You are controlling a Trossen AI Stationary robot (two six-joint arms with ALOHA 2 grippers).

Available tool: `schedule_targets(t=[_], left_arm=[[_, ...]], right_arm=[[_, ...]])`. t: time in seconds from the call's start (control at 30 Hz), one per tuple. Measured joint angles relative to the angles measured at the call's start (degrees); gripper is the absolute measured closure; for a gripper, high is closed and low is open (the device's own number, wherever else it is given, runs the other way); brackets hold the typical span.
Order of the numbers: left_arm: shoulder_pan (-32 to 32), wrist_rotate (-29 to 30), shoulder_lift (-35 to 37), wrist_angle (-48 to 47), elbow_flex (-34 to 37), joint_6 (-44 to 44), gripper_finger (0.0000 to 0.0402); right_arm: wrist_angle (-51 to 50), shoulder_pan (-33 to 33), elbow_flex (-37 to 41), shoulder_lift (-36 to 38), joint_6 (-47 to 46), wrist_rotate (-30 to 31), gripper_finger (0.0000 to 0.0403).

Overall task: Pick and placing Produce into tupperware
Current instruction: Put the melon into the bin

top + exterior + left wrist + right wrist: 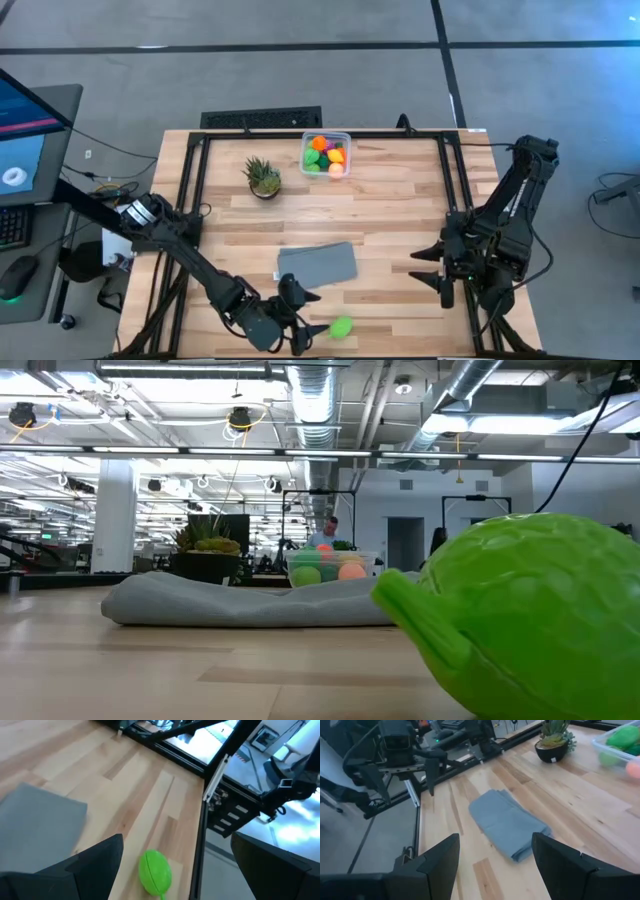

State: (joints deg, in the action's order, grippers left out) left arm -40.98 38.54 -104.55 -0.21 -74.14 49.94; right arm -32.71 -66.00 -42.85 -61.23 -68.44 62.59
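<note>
Green produce beside left gripper (jaws apart).

Worktop: pale wood planks, black frame.
Far edge: clear tupperware holding produce, potted plant beside it.
Middle: flat grey cloth.
Near edge: one green toy vegetable.

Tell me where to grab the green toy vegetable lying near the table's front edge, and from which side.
Grip the green vegetable across its rounded middle, from above. It lies on its side, alone on bare wood, stem end tapering thin. The open left gripper is right beside it.
</note>
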Motion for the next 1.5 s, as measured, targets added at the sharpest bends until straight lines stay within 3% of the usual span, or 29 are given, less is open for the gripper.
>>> schedule_targets(t=[0.27,0.47,0.63,0.8,0.97,1.1,1.3,1.5], left_arm=[[-0.21,-5.96,-0.52,-6.32,0.34,3.27,0.0042],[-0.49,-9.16,-0.55,-11.63,0.32,6.23,0.0042],[-0.79,-13.54,-0.55,-21.63,0.32,11.88,0.0042],[-1.88,-15.71,-0.55,-26.43,0.32,13.57,0.0042],[-3.95,-14.97,-0.47,-30.47,0.32,14.43,0.0042],[-5.87,-10.29,-0.43,-34.71,0.32,16.87,0.0042],[-7.47,-1.52,2.06,-35.22,0.32,17.60,0.0042],[-8.03,1.48,6.60,-40.39,0.30,13.57,0.0042]], right_arm=[[2.71,0.02,0.00,-1.05,1.91,-5.38,0.0131],[13.59,2.38,-0.04,-7.81,10.65,-17.93,0.0131],[23.57,7.40,-0.04,-15.70,17.33,-30.95,0.0131],[36.69,11.60,0.00,-21.87,24.53,-36.96,0.0131],[43.71,15.00,-0.01,-24.63,29.60,-40.02,0.0131],[45.17,18.40,-0.01,-25.44,33.32,-44.75,0.0131],[49.87,25.06,-0.02,-25.38,33.96,-54.93,0.0131],[50.32,30.27,-3.74,-27.41,39.09,-65.44,0.0131]])
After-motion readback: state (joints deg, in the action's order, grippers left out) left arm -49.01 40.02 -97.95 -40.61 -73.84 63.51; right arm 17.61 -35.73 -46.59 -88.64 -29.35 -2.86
